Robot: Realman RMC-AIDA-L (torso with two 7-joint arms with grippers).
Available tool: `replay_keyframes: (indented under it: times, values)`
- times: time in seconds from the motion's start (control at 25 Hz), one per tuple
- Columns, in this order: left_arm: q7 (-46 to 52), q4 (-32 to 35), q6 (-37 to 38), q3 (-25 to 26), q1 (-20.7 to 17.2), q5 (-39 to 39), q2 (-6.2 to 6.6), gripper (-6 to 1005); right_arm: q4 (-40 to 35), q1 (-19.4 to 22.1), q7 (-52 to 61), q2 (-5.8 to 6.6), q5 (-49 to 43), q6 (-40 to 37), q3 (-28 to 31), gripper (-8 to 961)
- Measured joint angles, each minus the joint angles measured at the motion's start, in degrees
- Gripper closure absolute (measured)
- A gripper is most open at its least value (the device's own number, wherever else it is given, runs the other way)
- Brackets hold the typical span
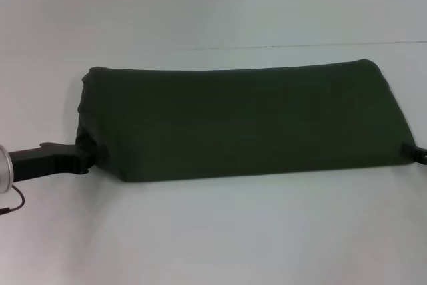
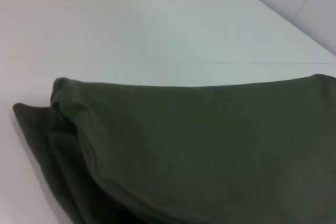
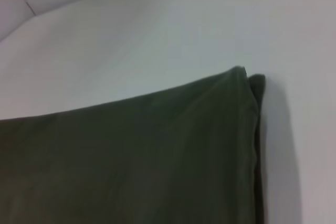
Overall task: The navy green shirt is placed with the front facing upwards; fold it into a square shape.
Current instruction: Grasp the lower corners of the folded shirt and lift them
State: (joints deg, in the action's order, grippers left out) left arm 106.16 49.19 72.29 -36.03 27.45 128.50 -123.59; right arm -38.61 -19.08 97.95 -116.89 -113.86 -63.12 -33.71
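Between both grippers lies the navy green shirt (image 1: 233,121), folded long. Left gripper (image 1: 81,158) pinches its near-left corner. Right gripper (image 1: 421,155) touches the near-right corner; grip state unclear.

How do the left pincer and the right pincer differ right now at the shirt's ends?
The left pincer shows clearly in the head view, its dark body reaching in at the navy green shirt's near left corner; the right pincer is only a sliver at the frame edge, at the near right corner. The cloth bunches at the left one and lies smoother at the right. Both meet the shirt's near edge on the white table.
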Motion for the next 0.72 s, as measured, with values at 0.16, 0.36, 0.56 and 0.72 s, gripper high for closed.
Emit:
replay_keyframes:
  times: [0.16,0.36,0.56,0.72]
  values:
    - [0.00,-0.10,-0.01,0.00,0.15,-0.03,0.03,973,-0.66,-1.38,4.89,0.22,-3.77,0.34,-0.02,96]
    - [0.00,-0.18,-0.04,0.00,0.11,-0.06,-0.05,973,-1.28,-2.32,7.06,0.99,-5.74,-0.25,-0.03,96]
    - [0.00,-0.25,-0.24,-0.01,-0.01,-0.10,-0.19,973,-1.51,-2.40,4.55,0.30,-5.76,0.21,0.15,96]
    - [-0.18,-0.32,-0.49,0.00,-0.02,-0.10,-0.25,973,-1.53,-1.94,-4.21,-1.82,-4.52,0.63,2.68,97]
